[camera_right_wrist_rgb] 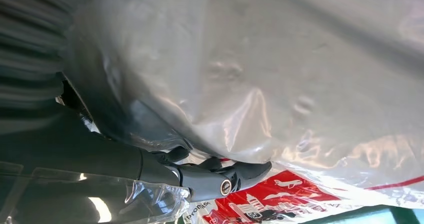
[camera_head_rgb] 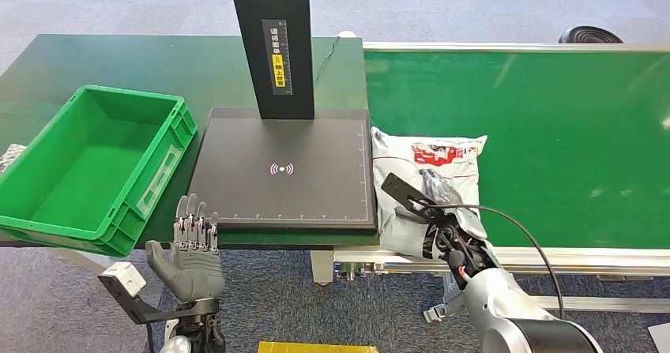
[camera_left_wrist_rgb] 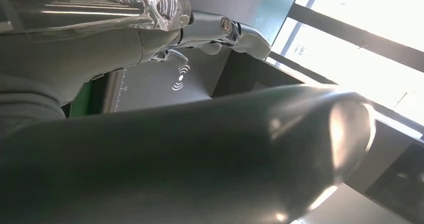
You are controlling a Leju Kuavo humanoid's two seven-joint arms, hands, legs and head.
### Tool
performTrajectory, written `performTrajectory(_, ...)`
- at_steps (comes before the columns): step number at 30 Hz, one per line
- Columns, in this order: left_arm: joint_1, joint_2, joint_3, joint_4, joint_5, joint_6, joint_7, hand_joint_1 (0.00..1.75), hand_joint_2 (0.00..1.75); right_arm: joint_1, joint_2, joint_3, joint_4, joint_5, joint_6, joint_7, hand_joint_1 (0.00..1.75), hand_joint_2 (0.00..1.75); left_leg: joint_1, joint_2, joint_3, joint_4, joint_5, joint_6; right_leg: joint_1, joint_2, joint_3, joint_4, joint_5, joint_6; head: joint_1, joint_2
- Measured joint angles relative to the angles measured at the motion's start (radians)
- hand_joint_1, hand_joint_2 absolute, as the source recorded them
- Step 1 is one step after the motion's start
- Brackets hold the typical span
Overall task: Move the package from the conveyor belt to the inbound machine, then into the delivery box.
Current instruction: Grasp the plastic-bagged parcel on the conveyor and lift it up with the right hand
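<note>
A white plastic package point(camera_head_rgb: 430, 163) with red and black print lies at the left end of the green conveyor belt point(camera_head_rgb: 553, 132), its near end hanging over the belt's front edge. My right hand point(camera_head_rgb: 442, 227) is open at that near end. In the right wrist view the crinkled package point(camera_right_wrist_rgb: 280, 73) presses against the hand, with its fingers point(camera_right_wrist_rgb: 220, 176) stretched out along the printed side. The black inbound machine plate point(camera_head_rgb: 288, 171) lies just left of the package. My left hand point(camera_head_rgb: 193, 246) is raised in front of the table edge, fingers apart and holding nothing, between the plate and the green delivery box point(camera_head_rgb: 162, 171).
A black post point(camera_head_rgb: 276, 45) rises from the back of the plate. The box is empty and sits at the dark table's front left. A yellow object point(camera_head_rgb: 316, 347) lies on the floor below. The left wrist view looks past the fingers point(camera_left_wrist_rgb: 220, 28) at the plate point(camera_left_wrist_rgb: 165, 83).
</note>
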Motion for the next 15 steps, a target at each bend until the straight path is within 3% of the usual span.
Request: performTrajectory(15, -0.005, 0.001, -0.001, 0.009, 0.011, 0.0, -0.001, 0.0, 0.0, -0.01, 0.005, -0.007, 0.0, 0.004, -0.001, -0.001, 0.0, 1.75, 0.0, 0.0, 0.0, 0.0, 0.0, 0.0, 0.0, 0.0, 0.001, 0.0, 0.0, 0.0, 0.0, 0.0)
